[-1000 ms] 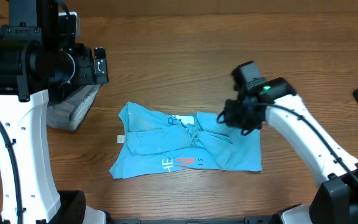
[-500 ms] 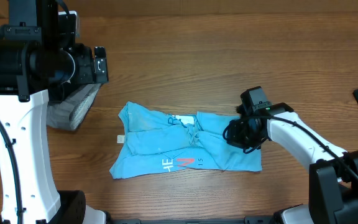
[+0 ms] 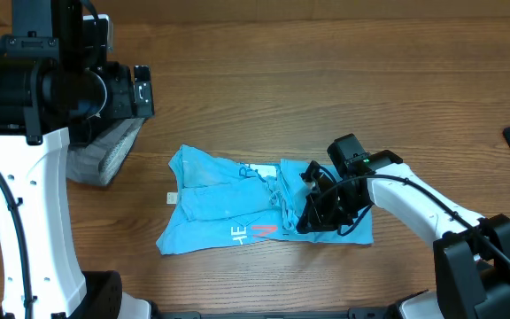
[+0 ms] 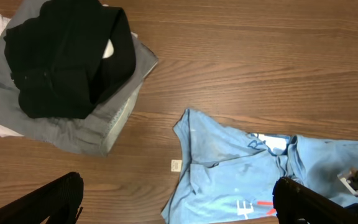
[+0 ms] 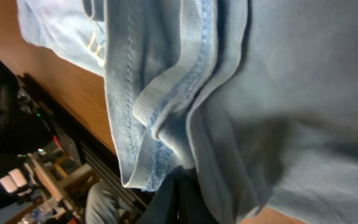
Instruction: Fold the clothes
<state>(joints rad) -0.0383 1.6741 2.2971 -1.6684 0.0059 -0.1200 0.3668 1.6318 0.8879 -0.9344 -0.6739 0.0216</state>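
Hem (image 5: 160, 118) bunched at my right gripper (image 3: 315, 211)
Jaws hidden, grip unclear; catching only one layer of blue T-shirt (image 3: 211, 199) could skew the fold.

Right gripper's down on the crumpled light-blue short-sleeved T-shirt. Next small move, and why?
Probably keep the right gripper shut and low, settle the bunched hem, then open. It sits low on the right half of the light-blue T-shirt. The wrist view shows hem folds right against it, and a firm grip isn't evident yet.
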